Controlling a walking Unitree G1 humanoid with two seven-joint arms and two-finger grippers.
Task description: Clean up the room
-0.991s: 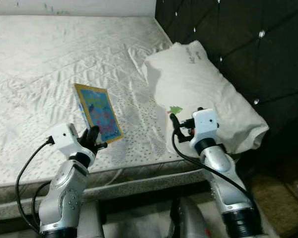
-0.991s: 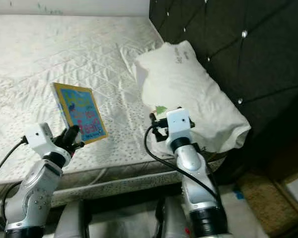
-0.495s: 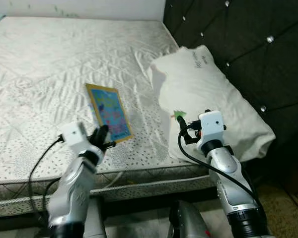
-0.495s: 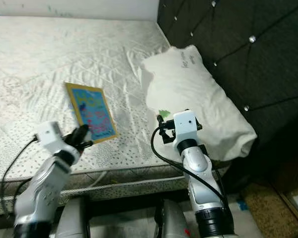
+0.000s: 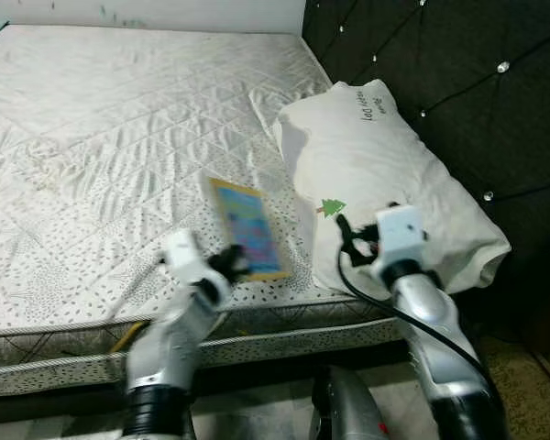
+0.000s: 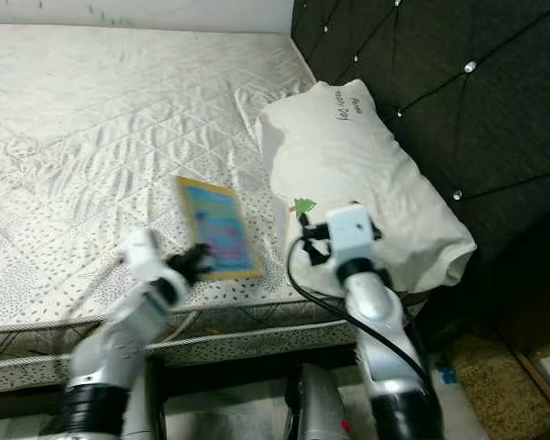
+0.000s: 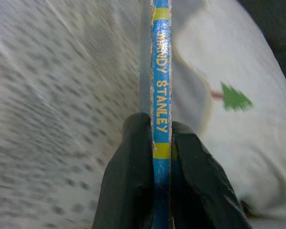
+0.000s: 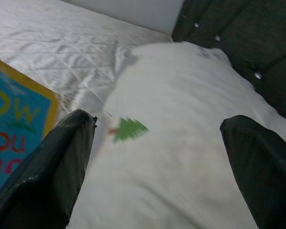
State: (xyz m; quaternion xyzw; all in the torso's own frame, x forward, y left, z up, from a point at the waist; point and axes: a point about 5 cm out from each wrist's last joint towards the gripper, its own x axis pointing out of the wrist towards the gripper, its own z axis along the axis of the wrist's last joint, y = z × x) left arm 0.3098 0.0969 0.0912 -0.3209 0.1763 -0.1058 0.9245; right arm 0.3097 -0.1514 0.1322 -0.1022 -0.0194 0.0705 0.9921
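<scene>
My left gripper (image 7: 161, 143) pinches the book (image 5: 248, 227) by its spine, lifted off the mattress (image 5: 101, 137); my right gripper (image 8: 157, 157) gapes at the pillow (image 5: 385, 174), three o'clock. Stowing remains, I judge.

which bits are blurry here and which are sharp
Left eye view: the left arm, its left tool and the book are motion-smeared, the pillow crisper. Left wrist view: the book spine reads sharply, the mattress streaks. Right wrist view: the right tool fingers are sharp.
</scene>
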